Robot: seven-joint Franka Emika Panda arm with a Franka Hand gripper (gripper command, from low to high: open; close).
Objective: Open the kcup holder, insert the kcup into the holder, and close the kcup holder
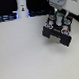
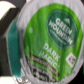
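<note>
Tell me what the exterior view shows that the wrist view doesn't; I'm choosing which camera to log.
Only the exterior view shows the holder, open on the white table, with pods in its tray slots and the arm above it. Only the wrist view shows the kcup close up: its green lid reads Green Mountain, Dark Magic. Both share the kcup, a small green spot under the arm in the exterior view. A finger is visible in the wrist view, at the kcup's left side.

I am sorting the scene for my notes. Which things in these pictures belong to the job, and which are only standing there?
Belonging to the job:
- kcup, green top, filling the wrist view
- kcup holder, black, pulled open
- gripper, above the holder

Only standing there:
- other pods in the holder
- white bottle at the back
- white table
</note>
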